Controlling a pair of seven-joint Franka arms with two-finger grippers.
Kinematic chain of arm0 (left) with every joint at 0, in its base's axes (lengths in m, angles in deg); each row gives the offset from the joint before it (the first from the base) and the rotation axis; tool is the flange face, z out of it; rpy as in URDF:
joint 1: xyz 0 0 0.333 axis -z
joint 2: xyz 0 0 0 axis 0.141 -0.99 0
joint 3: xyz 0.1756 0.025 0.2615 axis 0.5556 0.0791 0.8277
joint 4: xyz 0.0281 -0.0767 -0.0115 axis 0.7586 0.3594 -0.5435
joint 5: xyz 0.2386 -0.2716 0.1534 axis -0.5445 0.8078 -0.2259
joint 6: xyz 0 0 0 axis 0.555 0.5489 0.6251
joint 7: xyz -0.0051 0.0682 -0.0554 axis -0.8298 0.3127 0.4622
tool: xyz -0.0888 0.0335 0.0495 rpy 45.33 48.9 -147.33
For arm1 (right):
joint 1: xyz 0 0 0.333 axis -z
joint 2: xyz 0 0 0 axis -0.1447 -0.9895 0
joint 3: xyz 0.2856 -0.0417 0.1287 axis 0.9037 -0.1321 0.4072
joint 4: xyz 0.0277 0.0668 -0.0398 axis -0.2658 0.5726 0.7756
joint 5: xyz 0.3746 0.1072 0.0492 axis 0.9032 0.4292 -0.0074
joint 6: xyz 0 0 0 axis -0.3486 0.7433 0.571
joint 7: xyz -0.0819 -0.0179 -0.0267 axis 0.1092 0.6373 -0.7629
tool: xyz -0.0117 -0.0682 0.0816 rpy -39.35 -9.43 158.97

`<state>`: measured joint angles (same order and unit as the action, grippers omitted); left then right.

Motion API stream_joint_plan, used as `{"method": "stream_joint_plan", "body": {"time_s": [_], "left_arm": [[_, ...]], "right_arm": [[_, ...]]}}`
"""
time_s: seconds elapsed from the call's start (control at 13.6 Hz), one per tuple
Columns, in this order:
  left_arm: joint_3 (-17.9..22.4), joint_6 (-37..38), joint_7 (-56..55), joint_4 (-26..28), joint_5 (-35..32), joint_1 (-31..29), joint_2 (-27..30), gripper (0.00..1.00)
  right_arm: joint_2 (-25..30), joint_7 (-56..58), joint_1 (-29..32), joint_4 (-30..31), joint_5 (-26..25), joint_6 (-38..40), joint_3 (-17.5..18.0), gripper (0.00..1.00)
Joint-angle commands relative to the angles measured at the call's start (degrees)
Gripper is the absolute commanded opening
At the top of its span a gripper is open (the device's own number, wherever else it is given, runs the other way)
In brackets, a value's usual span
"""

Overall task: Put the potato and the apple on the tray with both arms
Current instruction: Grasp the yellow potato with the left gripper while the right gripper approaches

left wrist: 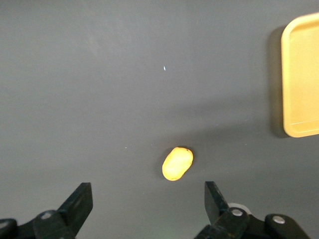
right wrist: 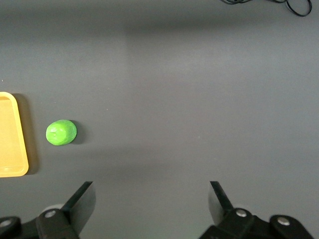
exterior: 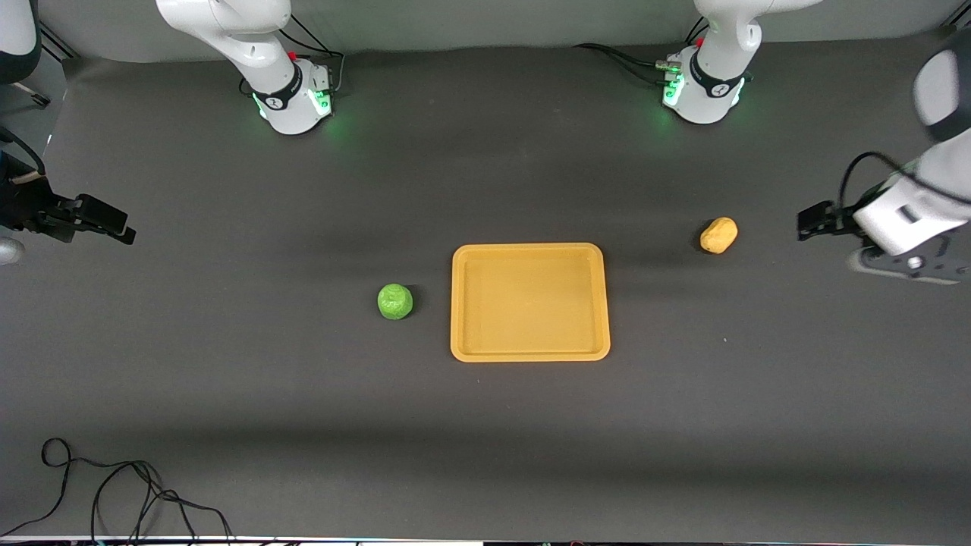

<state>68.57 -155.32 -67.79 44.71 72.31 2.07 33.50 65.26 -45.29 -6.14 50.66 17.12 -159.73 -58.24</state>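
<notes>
The orange-yellow tray (exterior: 463, 303) lies flat at the table's middle with nothing in it. The green apple (exterior: 395, 301) sits on the table beside the tray, toward the right arm's end. The yellow-tan potato (exterior: 718, 234) sits toward the left arm's end. My left gripper (exterior: 813, 223) is open, up in the air at the left arm's end, apart from the potato; the left wrist view shows the potato (left wrist: 177, 163) ahead of the open fingers (left wrist: 79, 201). My right gripper (exterior: 106, 222) is open and empty at the right arm's end; the right wrist view shows the apple (right wrist: 61, 132) and the tray's edge (right wrist: 12, 134).
Black cables (exterior: 136, 493) lie on the table near the front edge at the right arm's end, also in the right wrist view (right wrist: 269, 4). The arm bases (exterior: 292, 95) stand along the table's edge farthest from the front camera.
</notes>
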Motion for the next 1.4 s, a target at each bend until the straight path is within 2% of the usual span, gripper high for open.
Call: {"method": "stream_joint_plan", "body": {"time_s": [0.0, 0.07, 0.15, 0.37, 0.51, 0.66, 1.03, 1.1, 1.18, 1.25, 1.32], "left_arm": [[0.16, -11.39, -1.11, 18.90, -0.24, 0.32, 6.60, 0.99], [0.17, -17.97, -1.11, 24.97, -0.15, 0.41, 7.22, 0.99], [0.08, -20.91, -1.11, 28.51, -0.24, 0.50, 7.14, 0.99], [-0.01, -21.73, 0.56, 30.92, -0.15, 0.85, 3.12, 0.98], [-0.01, -25.31, 3.01, 32.58, -0.15, 1.38, -1.80, 0.98], [0.08, -31.11, 2.85, 33.03, -0.15, 3.56, -5.50, 0.98], [0.17, -35.43, 3.02, 32.94, -1.03, 3.93, -11.65, 0.97], [0.17, -37.53, 3.02, 32.94, -1.03, 3.84, -12.89, 0.88], [0.08, -38.33, 3.02, 32.94, -1.03, 3.84, -13.16, 0.69], [0.08, -37.47, 2.85, 32.86, -1.03, 3.75, -12.29, 0.46], [0.08, -36.07, 1.54, 32.51, -0.94, 3.84, -10.55, 0.28]], "right_arm": [[0.09, 0.52, -0.33, -0.10, -0.91, 0.52, 0.03, 1.00], [0.27, 0.34, -0.33, 0.68, -0.91, 0.43, 0.12, 1.00], [0.62, 0.34, -0.33, 1.65, -0.91, -0.18, 0.03, 1.00], [0.97, -0.45, -1.73, 2.19, -0.73, -0.27, 0.47, 1.00], [0.88, -5.77, -6.02, 2.36, -0.47, -0.44, 0.47, 1.00], [0.88, -14.82, -13.74, 3.06, -0.29, -0.97, 0.47, 1.00], [0.18, -33.74, -30.54, 5.52, -0.29, -5.80, 0.47, 1.00], [0.44, -33.85, -31.78, 6.83, -0.29, -7.02, 0.38, 1.00], [0.70, -33.85, -31.88, 8.67, -0.29, -8.52, 0.38, 1.00], [0.97, -33.85, -31.88, 11.21, -0.38, -10.62, 0.38, 1.00], [0.97, -33.85, -31.88, 14.20, -0.55, -13.60, 0.38, 1.00]]}}
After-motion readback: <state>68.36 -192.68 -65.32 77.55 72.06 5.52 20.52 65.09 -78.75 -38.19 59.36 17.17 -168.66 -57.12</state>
